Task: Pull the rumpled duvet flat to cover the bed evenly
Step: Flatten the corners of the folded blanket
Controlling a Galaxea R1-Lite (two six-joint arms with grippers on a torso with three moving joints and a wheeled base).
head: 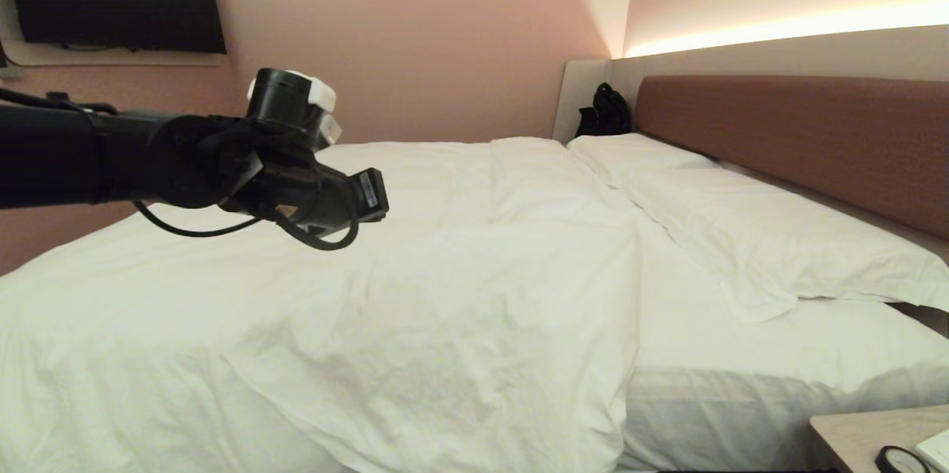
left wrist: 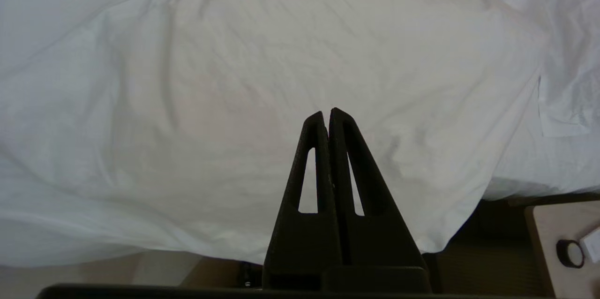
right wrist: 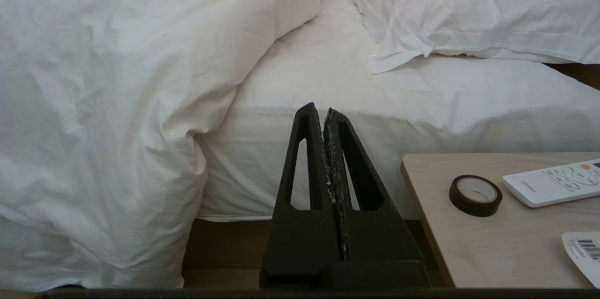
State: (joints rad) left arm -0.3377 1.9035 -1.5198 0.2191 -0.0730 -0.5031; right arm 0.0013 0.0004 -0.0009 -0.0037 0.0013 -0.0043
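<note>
Left gripper [left wrist: 326,114] hangs in the air above the duvet [head: 415,310], its two black fingers pressed tight together with no cloth between them — nothing is held. From the head camera the left arm reaches in from the left side, well clear of the fabric. Right gripper [right wrist: 323,112] sits low at the bedside next to the nightstand [right wrist: 468,252], fingers also pinched together on nothing, parked by the look of it.

Now the duvet itself: thick, white and puffy, it lies over the foot-ward part of the bed [head: 778,384], with soft creases across the top and its near edge draped down over the side. It stops short of the pillows [head: 778,236] — a strip of bare sheet [head: 689,310] shows between its edge and them, right across the bed. The corner nearest the nightstand looks bunched and hangs in a fold.

Judging from this, the arm stands between pulls, with no grasp made. The next move calls for opening those fingers, coming down onto a duvet edge or corner, pinching a good fold of the thick cloth, then drawing it out flat.
</note>
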